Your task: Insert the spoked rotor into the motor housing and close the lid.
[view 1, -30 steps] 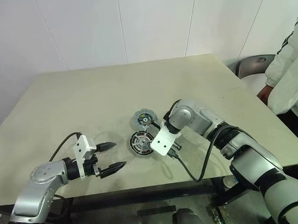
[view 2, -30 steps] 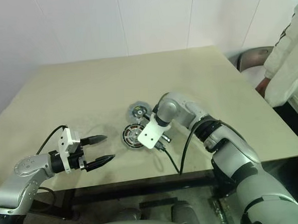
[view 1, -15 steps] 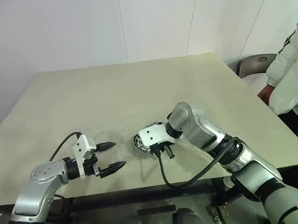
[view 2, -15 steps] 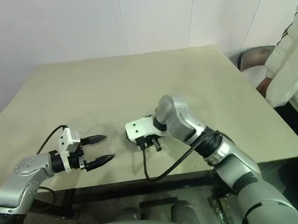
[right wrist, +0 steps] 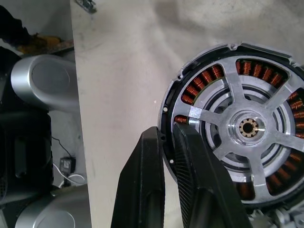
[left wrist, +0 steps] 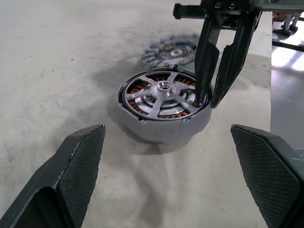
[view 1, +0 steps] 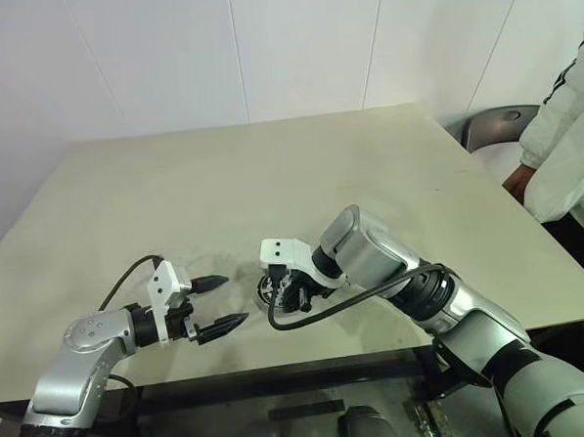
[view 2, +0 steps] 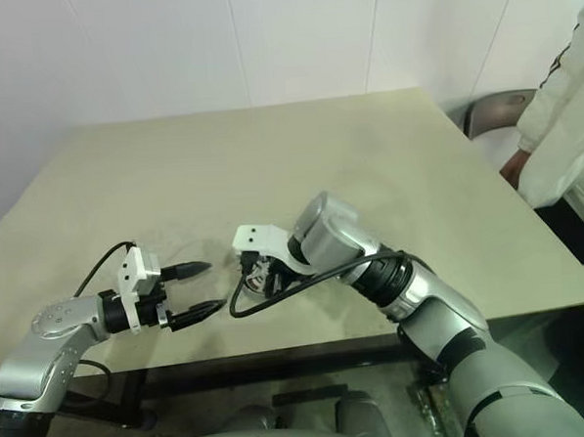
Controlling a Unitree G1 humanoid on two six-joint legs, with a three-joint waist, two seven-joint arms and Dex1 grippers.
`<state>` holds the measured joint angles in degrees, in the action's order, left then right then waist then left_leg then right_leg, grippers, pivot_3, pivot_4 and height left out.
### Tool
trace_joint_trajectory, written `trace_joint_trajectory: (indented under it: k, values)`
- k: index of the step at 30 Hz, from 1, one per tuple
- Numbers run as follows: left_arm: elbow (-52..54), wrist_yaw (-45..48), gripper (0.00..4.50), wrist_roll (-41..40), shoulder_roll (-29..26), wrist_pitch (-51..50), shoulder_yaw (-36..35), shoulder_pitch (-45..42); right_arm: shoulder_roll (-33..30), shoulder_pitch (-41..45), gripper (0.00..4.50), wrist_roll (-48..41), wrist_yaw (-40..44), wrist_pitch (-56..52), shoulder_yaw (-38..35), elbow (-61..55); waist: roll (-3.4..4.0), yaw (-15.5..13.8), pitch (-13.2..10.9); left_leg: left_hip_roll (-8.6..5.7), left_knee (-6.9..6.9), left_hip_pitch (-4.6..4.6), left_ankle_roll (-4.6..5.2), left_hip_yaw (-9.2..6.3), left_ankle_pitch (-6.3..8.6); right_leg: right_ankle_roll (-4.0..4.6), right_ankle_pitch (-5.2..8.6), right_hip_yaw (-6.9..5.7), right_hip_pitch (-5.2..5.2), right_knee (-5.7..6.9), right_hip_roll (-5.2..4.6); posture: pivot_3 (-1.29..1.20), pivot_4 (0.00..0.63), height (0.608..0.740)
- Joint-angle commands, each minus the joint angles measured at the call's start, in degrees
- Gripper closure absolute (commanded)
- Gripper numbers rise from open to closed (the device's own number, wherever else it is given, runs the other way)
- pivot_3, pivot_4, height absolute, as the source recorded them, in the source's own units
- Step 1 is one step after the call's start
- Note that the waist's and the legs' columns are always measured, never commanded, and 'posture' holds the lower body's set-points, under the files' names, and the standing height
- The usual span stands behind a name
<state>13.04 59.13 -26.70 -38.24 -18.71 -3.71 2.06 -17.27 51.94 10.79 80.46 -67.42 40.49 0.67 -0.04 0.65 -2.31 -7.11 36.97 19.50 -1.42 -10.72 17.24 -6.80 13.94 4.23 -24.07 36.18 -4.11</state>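
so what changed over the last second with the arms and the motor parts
The right pincer swung in toward the robot and rolled over, and now pinches the rim of the round silver-spoked rotor seated over the copper-wound housing. The left pincer stayed open beside it, and the flat grey round lid swung round from the motor's far side to its right side.

I see a pale olive-beige bench point(view 1: 270, 171), dulled by grey smudges around the parts. The spoked rotor point(left wrist: 164, 97) shows bright silver spokes and hub, with a black rim; copper-brown windings glint orange between the spokes. The lid point(left wrist: 168, 50) to the right of it is grey-silver with a dark centre. My right claw point(right wrist: 166, 142) has finely textured black fingers; my left claw point(view 1: 218, 303) has black fingers with a fine dotted texture.
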Motion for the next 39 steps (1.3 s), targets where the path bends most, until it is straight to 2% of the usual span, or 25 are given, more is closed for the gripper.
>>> trace_joint_trajectory:
  k: [1, 5, 6, 7, 17, 23, 26, 34, 39]
  values:
    - [0.46, -0.19, 0.00, -0.09, -0.29, 0.70, -0.71, -1.06, 0.73, 1.75, 4.43, -1.74, -4.48, 2.92, 0.15, 2.90, -0.01, 0.15, 0.00, 0.00, 0.00, -0.03, 0.00, 0.00, 0.00, 0.00, 0.00, 0.00, 0.02, 0.01, 0.00, 0.00, 0.000, 0.740]
    - [0.11, -0.20, 0.00, 0.10, -0.24, 0.98, -0.55, -1.18, -0.75, 2.02, 4.43, -3.77, -5.37, 4.17, 1.15, 2.13, -0.01, 0.17, 0.01, 0.05, 0.02, -0.09, -0.11, 0.01, -0.07, 0.09, -0.08, 0.00, 0.07, 0.04, 0.05, 0.00, 0.000, 0.740]
    - [0.11, -0.25, 0.00, 0.15, -0.18, 1.02, -0.49, -1.18, -1.01, 2.10, 3.69, -4.37, -5.60, 3.78, 1.22, 1.60, 0.00, 0.14, 0.00, 0.07, 0.04, -0.09, -0.14, 0.00, -0.08, 0.12, -0.10, 0.00, 0.08, 0.05, 0.08, 0.00, 0.000, 0.740]
    - [0.14, -0.28, 0.00, 0.20, -0.14, 1.05, -0.42, -1.18, -1.29, 2.26, 3.47, -4.96, -5.79, 3.38, 1.34, 1.10, 0.00, 0.11, 0.00, 0.08, 0.06, -0.09, -0.16, -0.01, -0.10, 0.14, -0.11, -0.01, 0.08, 0.06, 0.11, 0.00, 0.000, 0.740]
    - [0.96, -0.98, 0.00, 0.21, 0.23, 0.78, 0.16, -1.15, -3.70, 6.35, 0.03, -13.35, -6.98, -1.33, -1.89, -3.90, -0.01, 0.08, 0.00, 0.09, 0.04, -0.02, -0.16, -0.03, -0.10, 0.15, -0.12, -0.02, 0.01, 0.04, 0.11, 0.00, 0.000, 0.740]
    - [-0.01, -0.43, 0.00, -0.06, -0.10, 0.88, -0.34, -1.33, -4.21, 10.21, 0.01, -19.59, -11.01, -2.60, -14.08, -1.52, -0.01, 0.02, 0.00, 0.10, 0.00, 0.01, -0.16, -0.03, -0.10, 0.15, -0.12, -0.02, -0.01, 0.02, 0.11, 0.00, 0.000, 0.740]
    - [-0.27, -0.26, 0.00, -0.12, -0.17, 0.99, -0.54, -1.27, -7.50, 9.10, 0.01, -20.55, -13.10, 0.97, -18.69, 1.40, -0.04, -0.16, 0.02, 0.09, 0.00, 0.00, -0.15, -0.03, -0.09, 0.15, -0.12, -0.04, 0.01, -0.02, 0.10, 0.00, 0.000, 0.740]
    - [0.40, 0.06, 0.00, -0.32, -0.74, 0.72, -0.68, -0.70, -22.33, -5.07, 0.01, -25.12, -9.70, 14.39, -27.06, -3.77, -0.05, -0.98, 0.01, 0.09, -0.04, 0.07, -0.01, 0.15, -0.01, 0.13, -0.11, -0.05, -0.03, -0.12, -0.01, 0.00, 0.000, 0.740]
    - [-0.38, 0.81, 0.00, -0.51, -1.27, 0.74, -1.03, -1.35, -25.67, -13.30, 0.01, -29.01, -10.01, 20.34, -34.16, -6.07, -0.04, -1.09, -0.01, 0.11, 0.00, 0.10, 0.04, 0.29, 0.02, 0.11, -0.10, 0.01, -0.05, -0.13, -0.02, 0.00, 0.000, 0.740]
